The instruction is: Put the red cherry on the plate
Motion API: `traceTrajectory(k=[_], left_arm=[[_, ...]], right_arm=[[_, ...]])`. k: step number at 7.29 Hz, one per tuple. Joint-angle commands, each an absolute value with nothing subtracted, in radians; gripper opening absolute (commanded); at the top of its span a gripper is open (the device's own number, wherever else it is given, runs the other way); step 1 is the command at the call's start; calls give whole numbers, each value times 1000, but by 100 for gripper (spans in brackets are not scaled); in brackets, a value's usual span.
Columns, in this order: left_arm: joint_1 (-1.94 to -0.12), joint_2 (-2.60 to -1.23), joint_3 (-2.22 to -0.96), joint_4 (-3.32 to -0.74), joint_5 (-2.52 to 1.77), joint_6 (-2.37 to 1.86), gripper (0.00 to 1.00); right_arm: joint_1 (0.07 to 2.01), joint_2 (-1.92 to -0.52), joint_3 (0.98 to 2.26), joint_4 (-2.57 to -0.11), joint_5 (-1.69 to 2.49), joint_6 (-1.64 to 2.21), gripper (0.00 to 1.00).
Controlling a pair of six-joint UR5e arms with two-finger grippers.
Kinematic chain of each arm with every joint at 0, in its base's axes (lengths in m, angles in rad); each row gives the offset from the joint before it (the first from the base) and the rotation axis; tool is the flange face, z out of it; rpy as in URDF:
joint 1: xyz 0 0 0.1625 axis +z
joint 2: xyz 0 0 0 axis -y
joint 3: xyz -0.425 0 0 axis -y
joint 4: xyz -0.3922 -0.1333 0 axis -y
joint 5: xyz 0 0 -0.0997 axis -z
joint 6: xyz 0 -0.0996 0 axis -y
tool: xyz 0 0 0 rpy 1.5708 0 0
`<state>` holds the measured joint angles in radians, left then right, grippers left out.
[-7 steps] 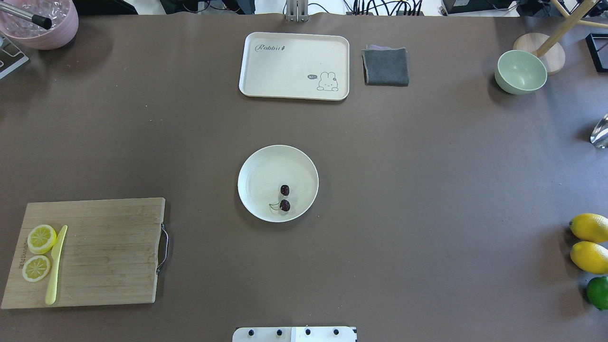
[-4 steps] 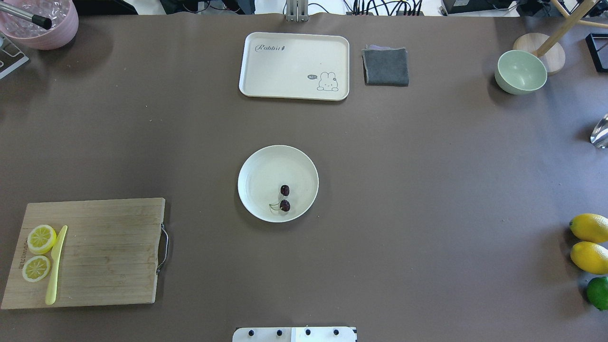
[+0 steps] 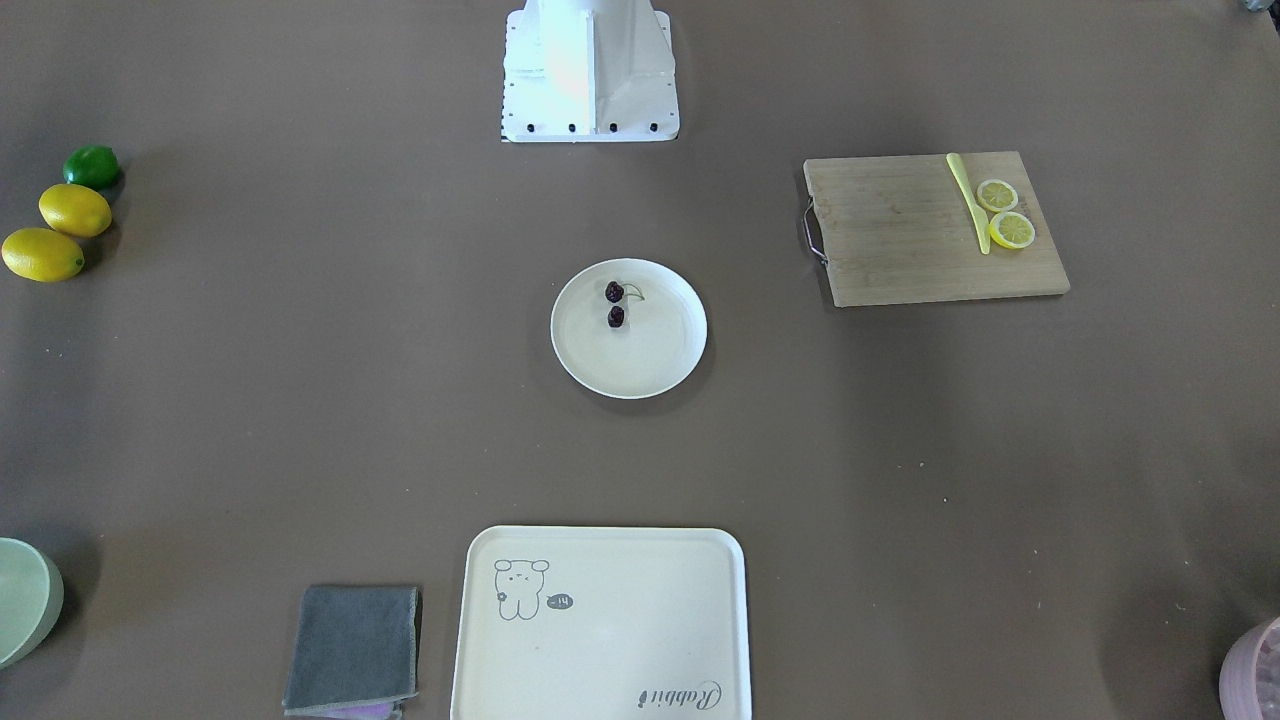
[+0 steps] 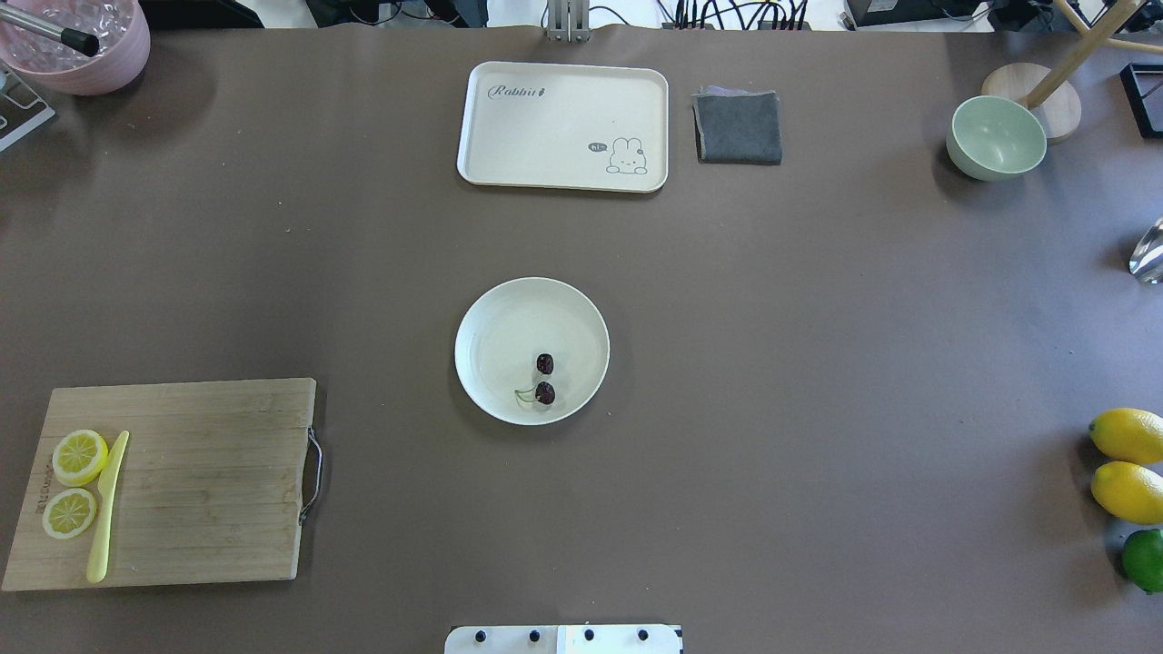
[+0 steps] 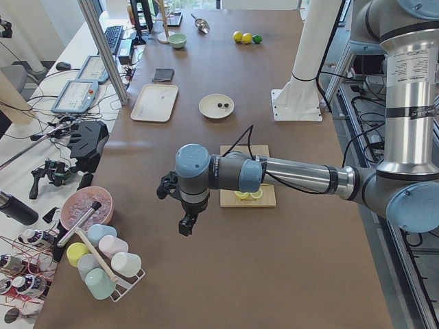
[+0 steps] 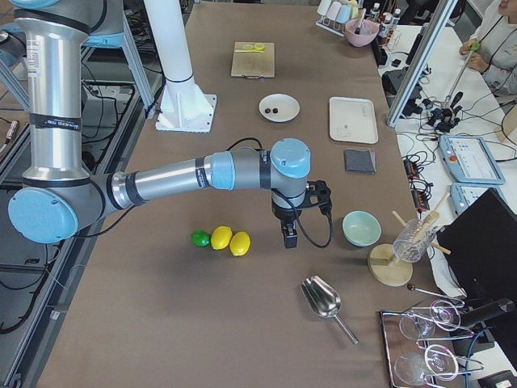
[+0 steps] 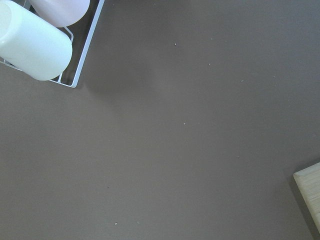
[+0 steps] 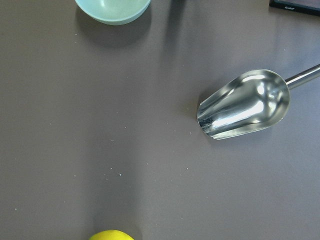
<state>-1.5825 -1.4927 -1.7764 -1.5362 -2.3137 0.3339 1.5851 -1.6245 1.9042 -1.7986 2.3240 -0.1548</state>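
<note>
Overhead exterior view: two red cherries lie inside the plate [image 4: 491, 320], on the part nearest the robot, a green stem curling toward the rim; the plate sits mid-table, between the tray [image 4: 562, 125] and the robot's base; a cutting board [image 4: 200, 481] with lemon slices [image 4: 79, 456] lies well apart. The left gripper [image 5: 185, 224] hangs over bare table near a cup rack [image 5: 103, 264]; the right gripper [image 6: 289, 236] hangs beside the lemons [image 6: 230, 241]; both show only in side views, so whether their claws are wide or narrow cannot be told.
</note>
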Motion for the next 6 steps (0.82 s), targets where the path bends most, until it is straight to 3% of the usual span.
traceTrajectory(k=[1, 6], left_arm=[[-1582, -1503, -1767, -1569, -2315, 333, 98], [-1591, -1486, -1813, -1571, -2391, 242, 98]], right_arm=[[1611, -1623, 1914, -1838, 2301, -196, 100], [1605, -1640, 1891, -1836, 2301, -196, 100]])
